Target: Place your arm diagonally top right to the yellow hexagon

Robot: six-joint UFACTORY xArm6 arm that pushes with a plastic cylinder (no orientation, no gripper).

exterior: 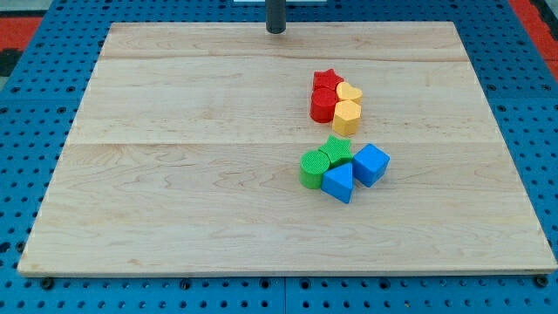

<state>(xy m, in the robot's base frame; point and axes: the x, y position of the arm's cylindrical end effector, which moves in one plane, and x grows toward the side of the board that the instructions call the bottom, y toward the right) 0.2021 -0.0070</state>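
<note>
The yellow hexagon (346, 116) stands right of the board's middle, touching a yellow heart (350, 92) above it and a red cylinder (323, 105) on its left. A red star (327, 80) sits at the top of that cluster. My tip (276, 30) is at the board's top edge, well up and to the left of the yellow hexagon and clear of all blocks.
A second cluster lies just below: a green star (338, 148), a green cylinder (312, 168), a blue triangle (338, 182) and a blue cube (370, 164). The wooden board (174, 174) lies on a blue pegboard.
</note>
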